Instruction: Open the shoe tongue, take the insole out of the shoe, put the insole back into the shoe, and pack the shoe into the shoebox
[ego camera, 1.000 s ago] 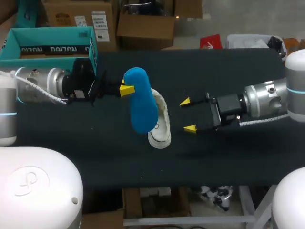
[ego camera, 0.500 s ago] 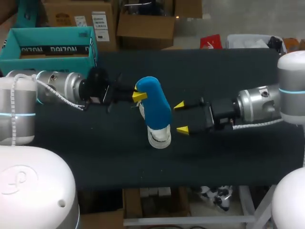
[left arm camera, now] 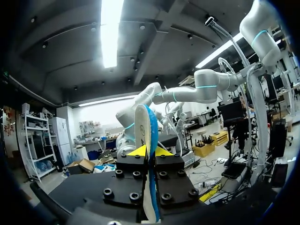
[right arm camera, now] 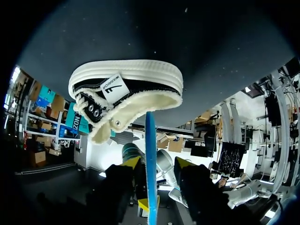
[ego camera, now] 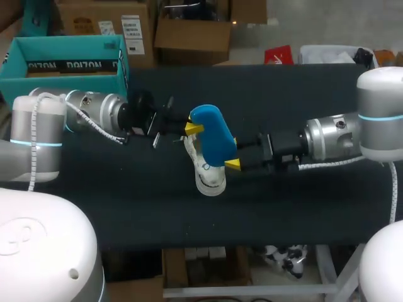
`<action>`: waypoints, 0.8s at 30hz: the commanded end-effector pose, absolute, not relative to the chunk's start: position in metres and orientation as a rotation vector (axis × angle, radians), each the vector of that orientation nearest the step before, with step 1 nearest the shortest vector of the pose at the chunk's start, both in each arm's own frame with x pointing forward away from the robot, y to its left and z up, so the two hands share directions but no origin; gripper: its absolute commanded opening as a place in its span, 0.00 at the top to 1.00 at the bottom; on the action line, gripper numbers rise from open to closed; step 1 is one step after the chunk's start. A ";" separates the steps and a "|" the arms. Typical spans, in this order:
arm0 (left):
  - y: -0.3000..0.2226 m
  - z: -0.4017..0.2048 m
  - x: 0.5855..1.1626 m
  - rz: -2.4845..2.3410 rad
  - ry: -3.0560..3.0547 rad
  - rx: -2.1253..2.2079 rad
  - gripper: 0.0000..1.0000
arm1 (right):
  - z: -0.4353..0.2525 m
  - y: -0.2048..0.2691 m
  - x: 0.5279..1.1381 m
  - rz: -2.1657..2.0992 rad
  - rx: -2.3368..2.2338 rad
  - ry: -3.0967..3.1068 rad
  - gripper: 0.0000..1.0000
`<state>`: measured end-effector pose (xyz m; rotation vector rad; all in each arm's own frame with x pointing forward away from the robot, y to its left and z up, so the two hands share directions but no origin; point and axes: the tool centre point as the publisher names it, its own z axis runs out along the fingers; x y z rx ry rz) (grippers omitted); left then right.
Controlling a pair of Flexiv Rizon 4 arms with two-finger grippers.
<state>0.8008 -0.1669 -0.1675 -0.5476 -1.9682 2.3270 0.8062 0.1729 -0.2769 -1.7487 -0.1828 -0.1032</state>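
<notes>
Nearest me the shoe [ego camera: 210, 177] sits about mid-tabletop [ego camera: 302, 214], heel towards six o'clock and seemingly on its sole, and it has not stirred in the last second. Everything else has. The blue insole [ego camera: 214, 141] is out of the shoe and in the air. A second ago it hung at the shoe's nine o'clock side. Now it has been carried across to stand on edge over the shoe's opening, its lower end close to the lining but, from the right wrist view, not yet inside. The left fingers [ego camera: 194, 129], reaching in from nine o'clock, are pinched tight on the insole near its upper end, and the left wrist view shows both yellow tips pressed against it. The right fingers [ego camera: 233, 164] were spread wide and well off at three o'clock a second ago. They have since slid in and now straddle the insole's edge, one on each side. I can still see a gap on at least one side, so they are parted and gripping nothing. To my eye that means the taking-out is done and the putting-back is starting. The right side looks set to steady or take over the insole so that it can be fed toe-down into the shoe. Far off at ten o'clock the teal shoebox [ego camera: 75, 65] waits open, so packing is still to come.
</notes>
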 end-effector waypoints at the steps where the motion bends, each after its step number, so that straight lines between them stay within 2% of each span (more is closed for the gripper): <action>1: -0.168 -0.175 0.805 2.343 -1.934 -0.554 1.00 | -0.278 0.175 0.809 -0.102 -1.741 -0.187 0.57; 4: -0.168 -0.176 0.806 2.343 -1.929 -0.552 1.00 | -0.277 0.175 0.811 -0.104 -1.740 -0.189 0.61; 5: -0.168 -0.176 0.806 2.342 -1.929 -0.553 1.00 | -0.277 0.175 0.811 -0.105 -1.740 -0.189 0.68; 7: -0.168 -0.176 0.807 2.340 -1.930 -0.555 1.00 | -0.277 0.175 0.812 -0.110 -1.740 -0.189 1.00; 12: -0.163 -0.173 0.808 2.341 -1.932 -0.552 1.00 | -0.279 0.170 0.813 -0.117 -1.741 -0.185 1.00; 13: -0.163 -0.173 0.808 2.340 -1.934 -0.552 0.87 | -0.279 0.170 0.813 -0.117 -1.740 -0.185 1.00; 14: -0.162 -0.173 0.808 2.340 -1.934 -0.552 0.56 | -0.279 0.170 0.813 -0.117 -1.737 -0.186 1.00; 15: -0.161 -0.172 0.808 2.335 -1.933 -0.552 0.14 | -0.280 0.170 0.814 -0.117 -1.735 -0.187 1.00; 16: -0.161 -0.172 0.808 2.333 -1.934 -0.553 0.00 | -0.280 0.169 0.814 -0.116 -1.732 -0.188 1.00; 24: -0.141 -0.164 0.808 2.148 -1.893 -0.556 0.00 | -0.277 0.162 0.808 -0.101 -1.679 -0.264 1.00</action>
